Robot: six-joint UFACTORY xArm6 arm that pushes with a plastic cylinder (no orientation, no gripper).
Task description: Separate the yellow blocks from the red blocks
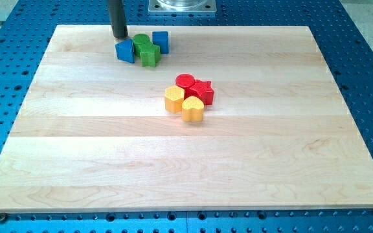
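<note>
Mid-tabletop (76, 162), the yellow hexagonal block (173, 99) and yellow heart block (193, 109) touch the red round block (185, 81) and red star block (201, 91); a push from 12 o'clock would likely drag reds along. My tip (120, 37), a jawless end effector holding nothing, sits at 10 o'clock, well apart, just beside a blue block (125, 50).

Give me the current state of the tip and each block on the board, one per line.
my tip: down at the view's top left, beside the blue blocks
blue blocks: clustered with the green blocks
green blocks: between the two blue ones
red blocks: mid-board, touching the yellow blocks
yellow blocks: not yet separated from the red
</note>
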